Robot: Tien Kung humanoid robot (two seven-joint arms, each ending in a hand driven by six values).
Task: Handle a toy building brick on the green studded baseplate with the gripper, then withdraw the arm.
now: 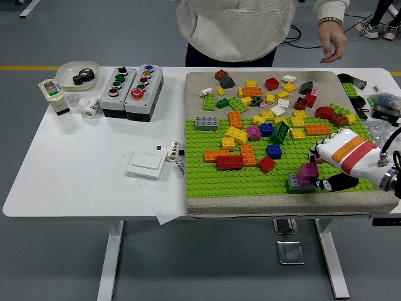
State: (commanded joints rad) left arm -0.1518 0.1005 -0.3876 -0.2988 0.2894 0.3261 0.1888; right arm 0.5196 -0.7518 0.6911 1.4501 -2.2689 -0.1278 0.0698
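One right hand (321,164) grasping magenta brick (307,172), green baseplate (250,182)

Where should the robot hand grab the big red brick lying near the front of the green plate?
Probably across the two long sides of the red brick, coming down from above. It lies flat and low, an orange brick crowds its back left, and its long sides look the easiest faces to pinch.

White tabletop (75,169), near edge at the bottom. Directly on it: beige mat (200,80) on the right half; white bowl (76,70) with a black gear at far left; two grey button boxes (131,91) beside it; white switch plate (146,164) on a paper sheet (164,204) near the mat's left edge; small white roll (91,106).
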